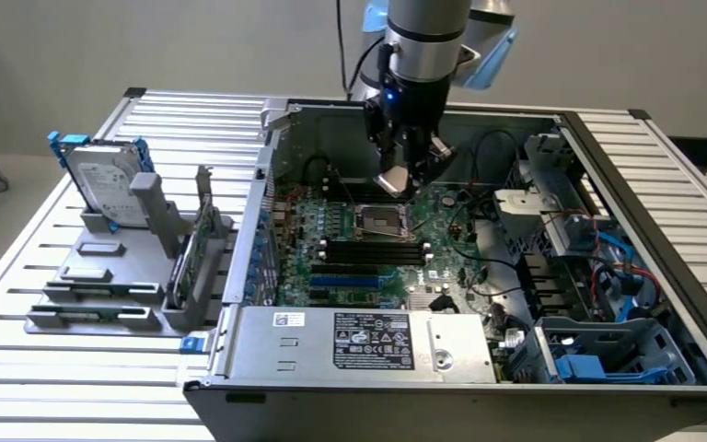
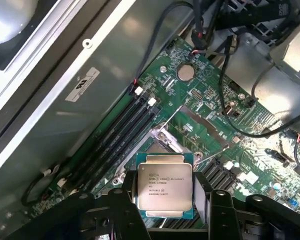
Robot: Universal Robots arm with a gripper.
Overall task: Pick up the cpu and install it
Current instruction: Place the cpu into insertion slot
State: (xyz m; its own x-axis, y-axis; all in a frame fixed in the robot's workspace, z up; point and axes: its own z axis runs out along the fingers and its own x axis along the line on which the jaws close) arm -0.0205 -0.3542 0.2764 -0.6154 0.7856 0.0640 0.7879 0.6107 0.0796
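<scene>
The cpu, a small square chip with a silvery printed top and pale edges, sits between my black fingers. My gripper is shut on its two sides. From the exterior view, my gripper hangs inside the open computer case with the cpu at its tip. It is a little above the green board and just behind the metal-framed socket. In the wrist view the socket lies right beyond the chip's edge, partly covered by it.
Black memory slots lie in front of the socket. Cables and a drive cage crowd the case's right side, with the power supply at the front. A hard drive stands in a grey rack left of the case.
</scene>
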